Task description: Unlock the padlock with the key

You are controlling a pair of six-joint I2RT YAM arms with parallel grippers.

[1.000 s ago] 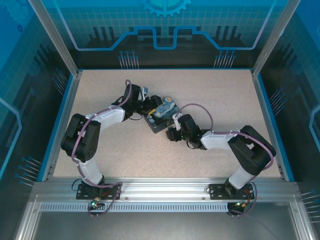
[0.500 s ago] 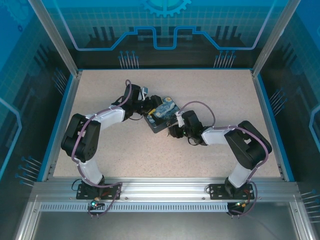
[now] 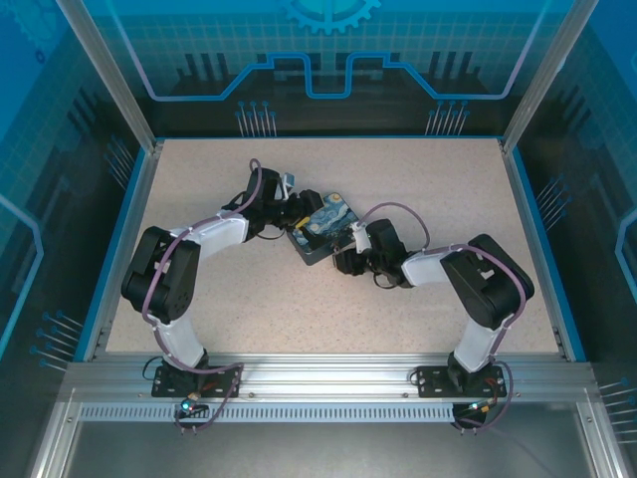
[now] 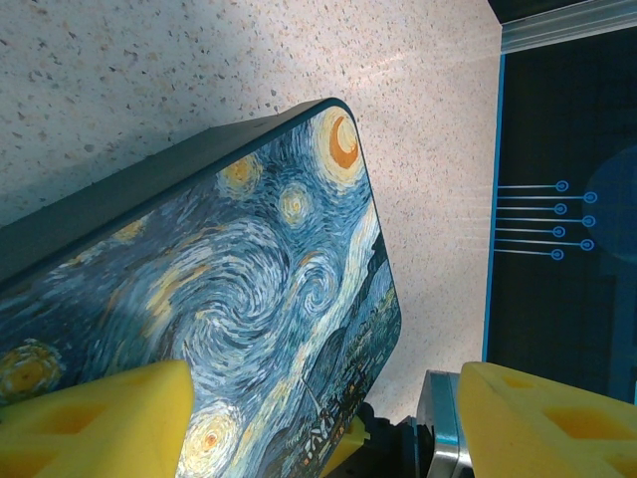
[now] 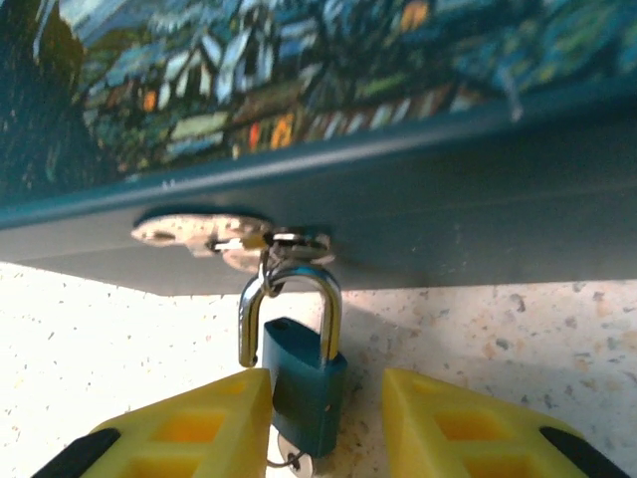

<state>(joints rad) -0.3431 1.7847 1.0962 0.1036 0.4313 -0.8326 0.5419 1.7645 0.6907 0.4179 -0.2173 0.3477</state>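
Overhead rear view, wrists close, apparently sharing tin (image 4: 269, 299)

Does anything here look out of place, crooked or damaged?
Nothing looks damaged or spilled. The tin merely lies skewed to the table edges, and the padlock hangs from its hasp.

The right hand (image 3: 343, 261) moves in closer to the tin (image 3: 323, 227), up against its near side. Its fingers narrow on either side of the padlock (image 5: 304, 388) that hangs from the tin's front. The right arm's elbow folds in toward the tin.
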